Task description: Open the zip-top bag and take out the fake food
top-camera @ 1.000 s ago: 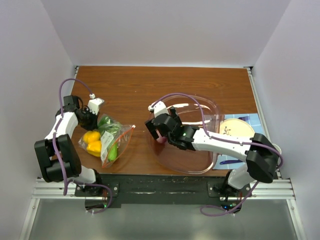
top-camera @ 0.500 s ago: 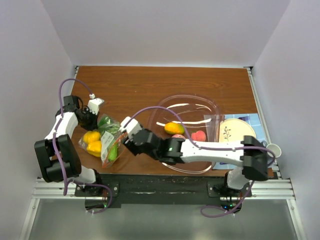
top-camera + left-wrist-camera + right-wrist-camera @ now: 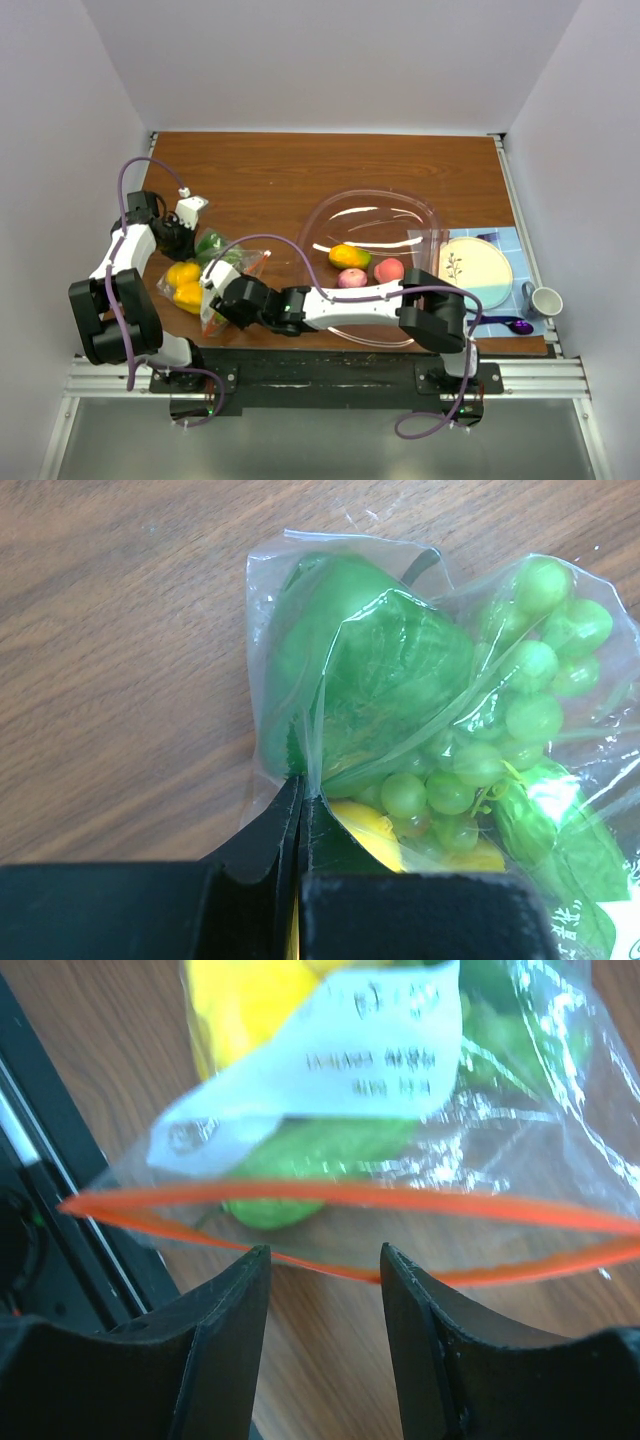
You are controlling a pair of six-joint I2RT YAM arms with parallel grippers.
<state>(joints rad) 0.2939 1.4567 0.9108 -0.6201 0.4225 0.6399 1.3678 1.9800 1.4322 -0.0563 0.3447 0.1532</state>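
The zip-top bag lies at the table's front left, its red-orange zip strip gaping open. Inside it are fake food pieces: a green pepper, green grapes, a yellow piece and a green piece near the mouth. My left gripper is shut on the bag's clear plastic at its far corner. My right gripper is open and empty, its jaws just at the bag's mouth, low over the wood. An orange-yellow mango, a pink piece and a red-pink peach lie in the clear bowl.
The large clear pinkish bowl sits right of centre. A cream plate on a blue mat, a mug and a purple spoon are at the right edge. The table's black front rail is close beside the right gripper.
My right arm has swung left from the bowl to the bag's mouth, leaving a pink piece in the bowl. My left gripper has kept its hold on the bag.
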